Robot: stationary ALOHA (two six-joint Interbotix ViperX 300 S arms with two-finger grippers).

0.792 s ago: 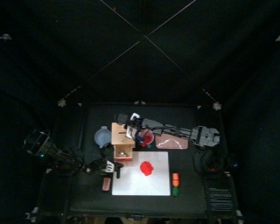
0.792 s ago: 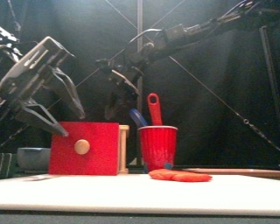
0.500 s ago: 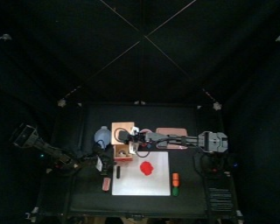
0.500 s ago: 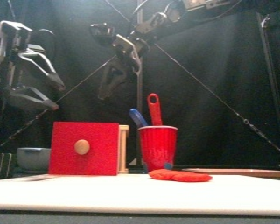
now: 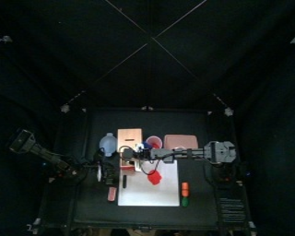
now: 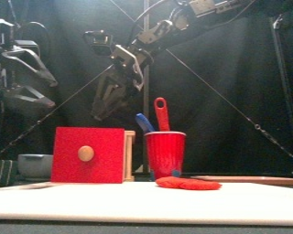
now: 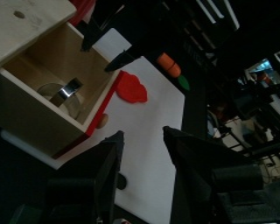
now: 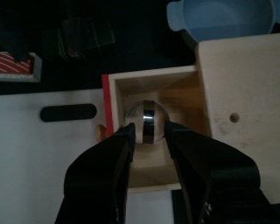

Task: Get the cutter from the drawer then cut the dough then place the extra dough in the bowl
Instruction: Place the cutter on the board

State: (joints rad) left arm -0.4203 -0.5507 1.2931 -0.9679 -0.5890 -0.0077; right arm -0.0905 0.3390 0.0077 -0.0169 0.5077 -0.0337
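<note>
Got the right gripper (image 8: 150,129) over the open drawer (image 8: 140,85), jaws apart above the metal cutter (image 8: 149,114) lying inside; left gripper (image 7: 143,134) up high, jaws apart too; red dough (image 7: 130,87) on the white cutting board (image 7: 150,118)

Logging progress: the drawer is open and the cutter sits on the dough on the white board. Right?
No. The cutter lies inside the open drawer, as the right wrist view shows; the dough on the white board is bare.
</note>
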